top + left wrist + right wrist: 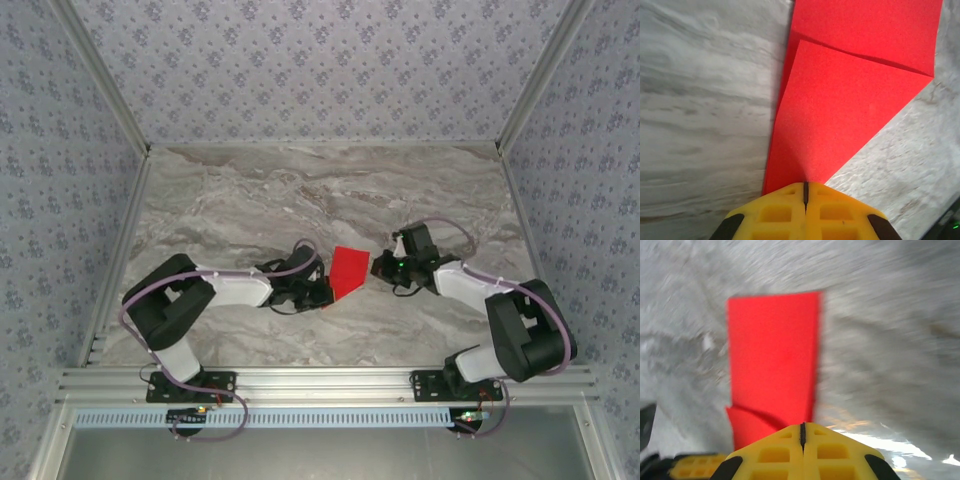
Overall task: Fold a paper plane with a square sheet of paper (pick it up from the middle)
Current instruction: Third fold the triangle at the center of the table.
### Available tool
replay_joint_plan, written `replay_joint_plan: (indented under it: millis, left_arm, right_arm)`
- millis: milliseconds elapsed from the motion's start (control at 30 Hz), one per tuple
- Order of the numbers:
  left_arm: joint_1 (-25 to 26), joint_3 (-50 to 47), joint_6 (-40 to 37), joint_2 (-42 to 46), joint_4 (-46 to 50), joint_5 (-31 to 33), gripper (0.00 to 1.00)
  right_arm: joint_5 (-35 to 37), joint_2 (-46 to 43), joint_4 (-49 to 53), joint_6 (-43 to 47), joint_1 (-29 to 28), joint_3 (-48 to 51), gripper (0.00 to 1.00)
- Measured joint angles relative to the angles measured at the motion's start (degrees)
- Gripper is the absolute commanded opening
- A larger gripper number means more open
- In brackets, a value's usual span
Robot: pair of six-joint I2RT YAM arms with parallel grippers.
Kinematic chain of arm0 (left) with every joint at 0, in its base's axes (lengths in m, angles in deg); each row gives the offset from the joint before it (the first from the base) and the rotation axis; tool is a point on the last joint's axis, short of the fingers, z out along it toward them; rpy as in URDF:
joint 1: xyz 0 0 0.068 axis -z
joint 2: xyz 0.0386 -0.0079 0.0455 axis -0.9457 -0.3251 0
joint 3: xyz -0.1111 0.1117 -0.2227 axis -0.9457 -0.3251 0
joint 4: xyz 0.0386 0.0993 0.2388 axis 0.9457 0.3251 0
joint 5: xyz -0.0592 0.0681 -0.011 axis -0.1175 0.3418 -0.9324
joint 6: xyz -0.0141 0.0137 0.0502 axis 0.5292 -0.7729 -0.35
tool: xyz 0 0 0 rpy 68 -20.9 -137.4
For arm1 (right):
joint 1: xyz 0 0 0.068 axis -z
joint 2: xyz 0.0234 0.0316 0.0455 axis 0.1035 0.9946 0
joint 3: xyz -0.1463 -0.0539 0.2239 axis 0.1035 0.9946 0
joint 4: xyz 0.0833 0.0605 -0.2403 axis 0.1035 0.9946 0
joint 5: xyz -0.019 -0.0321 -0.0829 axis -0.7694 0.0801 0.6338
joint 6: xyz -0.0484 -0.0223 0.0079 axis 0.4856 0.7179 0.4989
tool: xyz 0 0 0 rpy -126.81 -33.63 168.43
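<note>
The square sheet of paper (350,268) is bright red and lies folded on the marble table between my two grippers. In the left wrist view the paper (840,110) shows a diagonal flap that tapers to a corner. That corner ends right at the seam of my left gripper (805,186), which is shut on it. In the top view the left gripper (324,292) is at the sheet's near-left corner. My right gripper (802,426) is shut, its tips over the near edge of the blurred paper (772,355). The right gripper (377,268) sits at the sheet's right edge.
The marble table (300,190) is bounded by aluminium rails and patterned walls on three sides. Both arm bases stand on the near rail (320,382). The left gripper's yellow fingers (690,466) show at the lower left of the right wrist view.
</note>
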Motion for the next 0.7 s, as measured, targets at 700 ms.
replay_joint_plan:
  millis: [700]
  left_arm:
    - [-4.3,-1.8,-11.5,9.0,7.6,-1.2,0.00]
  right_arm:
    - [-0.6,12.7,-7.1,-6.3,-12.0,-3.9,0.04]
